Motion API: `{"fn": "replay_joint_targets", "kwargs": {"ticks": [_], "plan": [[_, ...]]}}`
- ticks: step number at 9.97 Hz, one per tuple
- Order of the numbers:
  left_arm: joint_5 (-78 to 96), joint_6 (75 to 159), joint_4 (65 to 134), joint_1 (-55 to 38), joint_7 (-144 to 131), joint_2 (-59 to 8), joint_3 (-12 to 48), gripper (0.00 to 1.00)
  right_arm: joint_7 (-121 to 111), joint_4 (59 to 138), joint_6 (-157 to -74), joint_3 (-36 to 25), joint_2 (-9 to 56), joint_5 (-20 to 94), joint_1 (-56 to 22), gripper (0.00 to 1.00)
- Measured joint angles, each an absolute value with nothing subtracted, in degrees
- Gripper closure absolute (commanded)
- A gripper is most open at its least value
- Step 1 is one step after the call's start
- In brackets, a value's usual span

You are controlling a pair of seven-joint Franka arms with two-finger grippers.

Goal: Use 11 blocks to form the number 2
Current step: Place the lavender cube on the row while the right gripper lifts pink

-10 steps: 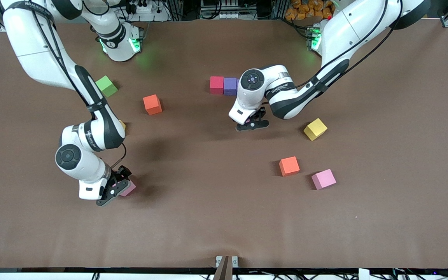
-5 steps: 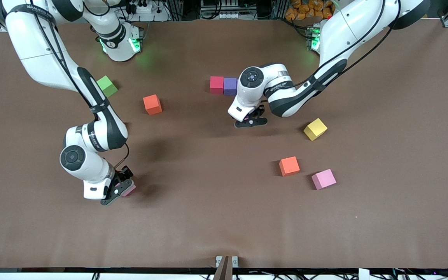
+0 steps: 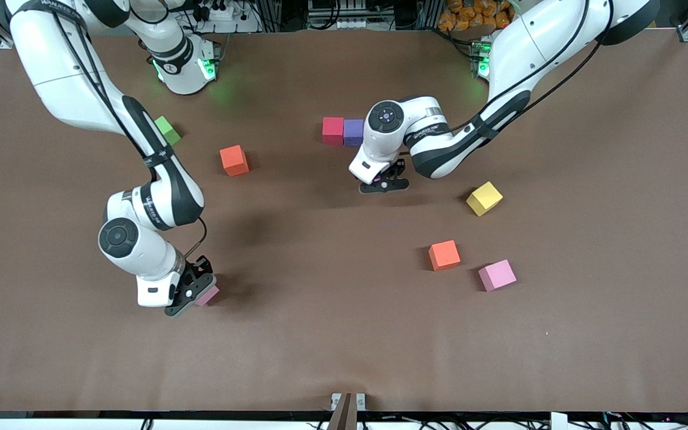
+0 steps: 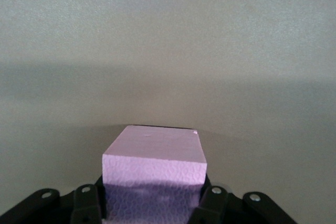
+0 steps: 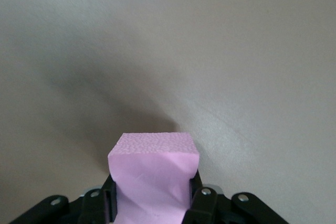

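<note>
The right gripper is closed on a pink block, low over the table toward the right arm's end; in the right wrist view the block is pinched between both fingers. The left gripper is likewise clamped on a second pink block, held over the middle of the table; in the front view only a sliver of that block shows under the wrist.

At about eleven o'clock of the left gripper in the front view, a red block and a purple block are seen touching side by side. At about four o'clock of it lies a yellow block, and lower, nearer the front camera, an orange block with a third pink block just beside it at its four o'clock.

At about one o'clock of the right gripper, well apart, another orange-red block is found. A green cube, partly hidden by the right arm, sits at that block's ten o'clock.
</note>
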State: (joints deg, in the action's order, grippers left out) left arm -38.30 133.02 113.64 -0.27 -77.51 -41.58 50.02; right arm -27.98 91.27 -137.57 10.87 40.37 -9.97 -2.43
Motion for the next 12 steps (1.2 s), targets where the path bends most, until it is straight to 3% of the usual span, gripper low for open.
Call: {"fn": "replay_joint_targets", "kwargs": {"ticks": [7, 8, 9, 10, 12], "plan": [[-39.3, 133.2, 114.0, -1.5, -77.6, -41.6, 50.0, 0.74, -21.6, 91.1, -133.8, 14.1, 38.6, -10.0, -4.7, 0.74], [-39.3, 133.2, 114.1, -1.7, -77.6, -41.6, 50.0, 0.65, -22.2, 91.2, -133.7, 14.5, 38.5, -10.1, -5.4, 0.74], [-39.3, 133.2, 114.2, -1.9, -77.6, -41.6, 50.0, 0.21, -24.0, 91.3, -133.5, 15.2, 38.2, -10.1, -5.9, 0.74], [-39.3, 133.2, 114.2, -2.0, -77.6, -41.6, 50.0, 0.00, -26.2, 91.7, -133.3, 15.9, 37.9, -10.2, -6.2, 0.74], [-39.3, 133.2, 114.3, -2.1, -77.6, -41.6, 50.0, 0.00, -32.4, 93.2, -133.3, 16.3, 37.1, -10.3, -6.4, 0.71]]}}
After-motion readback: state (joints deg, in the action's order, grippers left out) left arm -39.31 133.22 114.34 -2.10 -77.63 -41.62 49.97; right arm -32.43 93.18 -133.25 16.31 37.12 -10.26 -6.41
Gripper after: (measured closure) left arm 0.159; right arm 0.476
